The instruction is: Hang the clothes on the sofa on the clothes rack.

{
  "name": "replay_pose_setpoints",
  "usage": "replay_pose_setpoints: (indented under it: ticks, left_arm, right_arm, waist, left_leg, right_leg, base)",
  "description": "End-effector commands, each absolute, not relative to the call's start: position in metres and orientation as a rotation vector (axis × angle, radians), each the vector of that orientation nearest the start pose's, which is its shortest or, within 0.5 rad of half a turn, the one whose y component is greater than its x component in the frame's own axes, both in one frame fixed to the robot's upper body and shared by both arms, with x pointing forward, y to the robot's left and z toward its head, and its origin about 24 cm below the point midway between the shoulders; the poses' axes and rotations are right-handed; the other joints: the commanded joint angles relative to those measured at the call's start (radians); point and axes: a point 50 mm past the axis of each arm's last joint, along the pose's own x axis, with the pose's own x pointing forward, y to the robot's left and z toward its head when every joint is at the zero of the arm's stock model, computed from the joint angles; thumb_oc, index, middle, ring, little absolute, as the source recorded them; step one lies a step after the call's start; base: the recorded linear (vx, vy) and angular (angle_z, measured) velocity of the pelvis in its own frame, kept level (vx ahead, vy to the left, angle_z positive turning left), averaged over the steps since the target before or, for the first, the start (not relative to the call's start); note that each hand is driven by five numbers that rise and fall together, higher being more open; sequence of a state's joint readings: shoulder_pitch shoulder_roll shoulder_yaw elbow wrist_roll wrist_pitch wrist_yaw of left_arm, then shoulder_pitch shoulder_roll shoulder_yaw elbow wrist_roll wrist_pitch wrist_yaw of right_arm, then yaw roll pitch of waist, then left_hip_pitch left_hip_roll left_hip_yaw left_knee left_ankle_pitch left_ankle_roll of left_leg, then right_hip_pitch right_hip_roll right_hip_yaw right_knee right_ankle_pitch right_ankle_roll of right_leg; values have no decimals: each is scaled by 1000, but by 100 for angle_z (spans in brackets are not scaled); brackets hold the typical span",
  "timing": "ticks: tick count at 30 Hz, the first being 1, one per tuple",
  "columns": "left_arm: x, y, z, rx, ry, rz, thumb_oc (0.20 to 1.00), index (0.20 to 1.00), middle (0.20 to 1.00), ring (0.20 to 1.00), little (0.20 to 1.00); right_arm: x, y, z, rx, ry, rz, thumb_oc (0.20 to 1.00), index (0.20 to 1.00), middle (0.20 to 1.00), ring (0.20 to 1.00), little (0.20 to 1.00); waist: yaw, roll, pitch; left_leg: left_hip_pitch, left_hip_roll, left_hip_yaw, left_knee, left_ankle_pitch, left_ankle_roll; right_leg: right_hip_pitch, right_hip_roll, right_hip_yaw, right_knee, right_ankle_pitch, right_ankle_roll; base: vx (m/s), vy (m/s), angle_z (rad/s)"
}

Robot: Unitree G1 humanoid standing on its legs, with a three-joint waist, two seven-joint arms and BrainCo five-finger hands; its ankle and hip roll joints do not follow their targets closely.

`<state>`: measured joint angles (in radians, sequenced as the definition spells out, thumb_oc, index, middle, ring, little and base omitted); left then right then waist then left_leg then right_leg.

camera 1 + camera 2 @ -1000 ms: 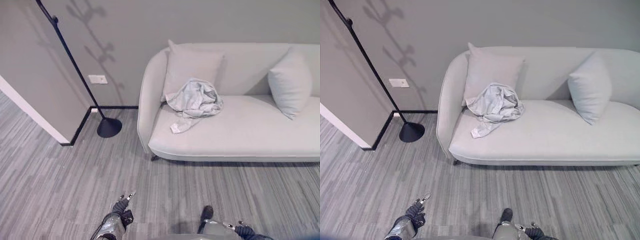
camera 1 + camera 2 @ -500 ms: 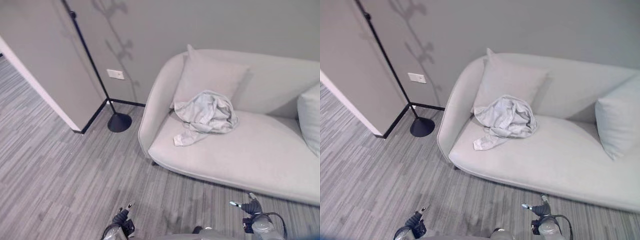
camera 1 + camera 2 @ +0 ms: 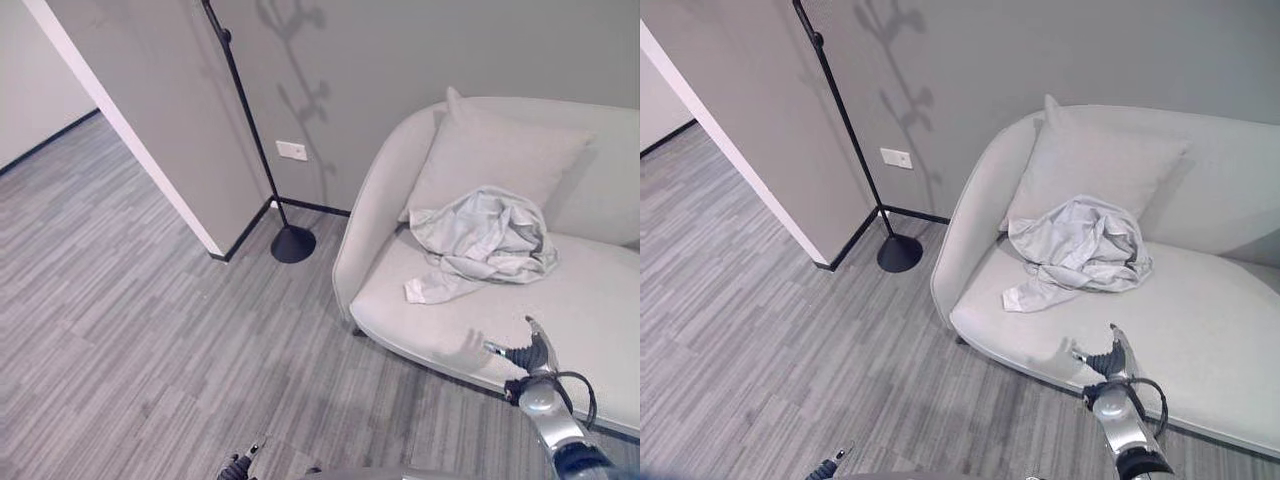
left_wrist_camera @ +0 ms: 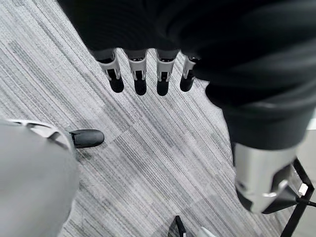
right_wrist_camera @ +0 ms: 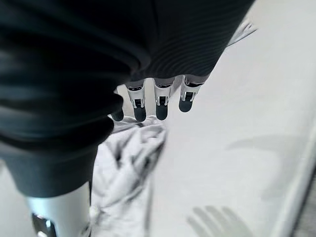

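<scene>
Fingers (image 5: 159,103) of the right hand (image 3: 527,352) are straight and relaxed, holding nothing; the hand is raised over the front edge of the sofa (image 3: 560,300), w/ its shadow on the seat cushion. It is near the clothes (image 3: 485,240) but not touching them. Clothes are one crumpled light-grey garment, lying on the seat at the sofa's left end, partly leaning against the pillow (image 3: 495,160) behind, w/ one sleeve spread toward the front of the seat. Left hand (image 4: 148,74) hangs low above the grey floor (image 3: 140,300), its fingers also straight, nothing in them. Clothes rack (image 3: 262,150) is a thin black pole on a round black base, standing in the corner by the wall, just beside the sofa's left arm. Nothing hangs on the part of the pole that I can see.
</scene>
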<state>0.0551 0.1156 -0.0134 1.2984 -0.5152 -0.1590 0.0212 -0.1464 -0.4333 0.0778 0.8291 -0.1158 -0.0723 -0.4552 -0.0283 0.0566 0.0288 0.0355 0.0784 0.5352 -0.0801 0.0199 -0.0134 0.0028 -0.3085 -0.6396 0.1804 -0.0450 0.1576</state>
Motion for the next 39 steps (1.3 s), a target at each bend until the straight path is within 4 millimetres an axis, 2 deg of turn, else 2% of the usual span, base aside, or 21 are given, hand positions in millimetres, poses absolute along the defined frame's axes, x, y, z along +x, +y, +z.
replay_pose_setpoints:
  ticks: [1, 3, 4, 5, 6, 7, 8, 10, 11, 12, 13, 14, 17, 22, 26, 29, 32, 34, 37, 38, 39]
  left_arm:
    - [90, 208, -164, -214, 1044, 383, 1000, 1000, 1000, 1000, 1000]
    - [92, 209, -163, -214, 1033, 384, 1000, 1000, 1000, 1000, 1000]
    - [98, 208, -162, -212, 1016, 374, 1000, 1000, 1000, 1000, 1000]
    - [108, 205, -159, -211, 985, 346, 1000, 1000, 1000, 1000, 1000]
    - [108, 204, -159, -213, 984, 345, 1000, 1000, 1000, 1000, 1000]
    - [116, 204, -157, -201, 964, 329, 1000, 1000, 1000, 1000, 1000]
    - [120, 204, -156, -169, 968, 312, 1000, 1000, 1000, 1000, 1000]
    - [116, 207, -158, -172, 984, 331, 1000, 1000, 1000, 1000, 1000]
    - [117, 204, -157, -179, 976, 349, 1000, 1000, 1000, 1000, 1000]
    - [117, 204, -157, -179, 975, 349, 1000, 1000, 1000, 1000, 1000]
    - [127, 188, -156, -160, 952, 261, 1000, 1000, 1000, 1000, 1000]
    - [127, 188, -156, -161, 951, 260, 1000, 1000, 1000, 1000, 1000]
    - [146, 172, -148, -114, 881, 106, 1000, 1000, 1000, 1000, 1000]
    - [152, 179, -143, -82, 842, 93, 1000, 1000, 1000, 1000, 1000]
    - [150, 188, -143, -69, 842, 124, 1000, 1000, 1000, 1000, 1000]
    - [150, 198, -141, -71, 832, 159, 1000, 1000, 1000, 1000, 1000]
    - [152, 199, -140, -76, 820, 164, 1000, 1000, 1000, 1000, 1000]
    - [155, 196, -138, -80, 802, 146, 1000, 1000, 1000, 1000, 1000]
    - [161, 184, -134, -76, 762, 83, 1000, 1000, 1000, 1000, 1000]
    - [163, 180, -132, -84, 750, 72, 1000, 1000, 1000, 1000, 1000]
    - [163, 177, -132, -92, 745, 65, 1000, 1000, 1000, 1000, 1000]
  right_arm:
    - [263, -295, -14, -750, 312, -511, 1000, 1000, 1000, 1000, 1000]
    - [269, -294, -8, -757, 288, -511, 1000, 1000, 1000, 1000, 1000]
    - [276, -299, 1, -790, 265, -530, 1000, 1000, 1000, 1000, 1000]
    - [282, -312, 17, -864, 228, -564, 1000, 1000, 1000, 1000, 1000]
    - [283, -312, 17, -866, 226, -565, 1000, 1000, 1000, 1000, 1000]
    - [282, -323, 24, -901, 227, -590, 1000, 1000, 1000, 1000, 1000]
    - [276, -327, 17, -897, 257, -617, 1000, 1000, 1000, 1000, 1000]
    - [274, -329, 13, -895, 279, -640, 1000, 1000, 1000, 1000, 1000]
    - [271, -332, 15, -920, 269, -664, 1000, 1000, 1000, 1000, 1000]
    - [271, -332, 15, -921, 269, -664, 1000, 1000, 1000, 1000, 1000]
    - [275, -337, 24, -978, 242, -692, 1000, 1000, 1000, 1000, 1000]
    - [275, -337, 24, -978, 241, -693, 1000, 1000, 1000, 1000, 1000]
    - [284, -347, 36, -960, 237, -792, 1000, 1000, 1000, 1000, 1000]
    - [296, -357, 59, -960, 204, -883, 1000, 1000, 1000, 1000, 1000]
    - [299, -369, 76, -996, 189, -965, 1000, 1000, 1000, 1000, 1000]
    - [291, -392, 89, -971, 249, -1080, 1000, 1000, 1000, 1000, 1000]
    - [286, -402, 92, -962, 282, -1103, 1000, 1000, 1000, 1000, 1000]
    - [283, -412, 105, -893, 269, -1160, 1000, 1000, 1000, 1000, 1000]
    - [285, -421, 130, -668, 161, -1261, 1000, 1000, 1000, 1000, 1000]
    - [289, -420, 135, -508, 118, -1272, 1000, 1000, 1000, 1000, 1000]
    - [292, -419, 138, -455, 98, -1257, 1000, 1000, 1000, 1000, 1000]
  waist:
    - [-24, -42, 112]
    - [-19, -44, 121]
    - [-16, -47, 120]
    - [-29, -40, 132]
    - [-29, -36, 133]
    - [-35, -34, 139]
    - [-28, -60, 130]
    - [-21, -65, 125]
    - [-21, -64, 126]
    - [-23, -62, 126]
    - [-27, -59, 142]
    - [-29, -56, 141]
    - [-34, -27, 169]
    - [-20, 1, 202]
    - [-4, 17, 210]
    - [21, 39, 212]
    - [34, 52, 214]
    - [50, 71, 217]
    - [58, 98, 227]
    - [58, 107, 229]
    - [56, 109, 230]
  left_leg:
    - [86, 21, 19, 93, -78, -13]
    - [89, 17, 26, 112, -92, -12]
    - [95, 6, 11, 110, -100, -17]
    - [101, -6, -14, 96, -107, -30]
    - [101, -3, -14, 96, -106, -31]
    - [108, -5, -28, 97, -117, -41]
    - [112, -19, -62, 136, -149, -50]
    - [112, -11, -66, 148, -154, -59]
    - [102, 19, -76, 185, -158, -78]
    - [100, 22, -78, 189, -159, -79]
    - [56, 81, -79, 240, -147, -99]
    - [51, 85, -81, 245, -148, -101]
    - [-8, 147, -87, 258, -120, -128]
    - [-50, 178, -70, 255, -104, -149]
    - [-65, 180, -62, 253, -99, -156]
    - [-84, 182, -59, 261, -92, -164]
    - [-92, 187, -61, 267, -80, -172]
    - [-106, 198, -69, 273, -58, -182]
    - [-126, 214, -70, 280, -39, -191]
    - [-139, 224, -69, 285, -29, -195]
    - [-142, 228, -65, 283, -22, -198]
  right_leg:
    - [-162, -111, 257, 290, 157, 81]
    - [-182, -114, 264, 295, 146, 79]
    - [-183, -107, 248, 187, 120, 65]
    - [-201, -97, 268, 25, 148, 62]
    - [-195, -93, 265, 13, 154, 61]
    - [-210, -102, 302, -70, 170, 67]
    - [-188, -81, 351, -121, 178, 58]
    - [-188, -72, 344, -109, 189, 59]
    - [-185, -57, 323, -77, 181, 49]
    - [-185, -55, 320, -76, 179, 49]
    - [-176, -43, 296, -71, 169, 37]
    - [-176, -41, 294, -72, 168, 35]
    - [-222, -12, 285, -45, 141, 16]
    - [-316, -8, 309, 13, 124, 6]
    - [-362, -5, 329, 31, 117, 1]
    - [-406, -4, 343, 52, 105, -2]
    - [-422, -1, 342, 61, 95, -6]
    - [-449, 2, 345, 88, 76, -11]
    - [-518, 10, 353, 170, 21, -24]
    - [-540, 13, 353, 194, 4, -30]
    - [-551, 13, 354, 206, -4, -33]
  base:
    - [59, 185, 35]
    - [111, -1, 12]
    - [204, -194, -8]
    - [205, -193, 9]
    - [159, -177, 25]
    - [253, -248, 54]
    - [345, -361, 59]
    - [241, -293, 50]
    - [108, -186, 39]
    - [128, -363, 54]
    - [23, -188, 52]
    - [9, -257, 63]
    - [-15, -179, 19]
    - [-17, -90, 3]
    - [22, -55, 1]
    - [51, -60, 0]
    - [55, -82, 2]
    - [83, -134, 10]
    - [114, -177, 13]
    - [83, -157, 11]
    - [63, -150, 0]
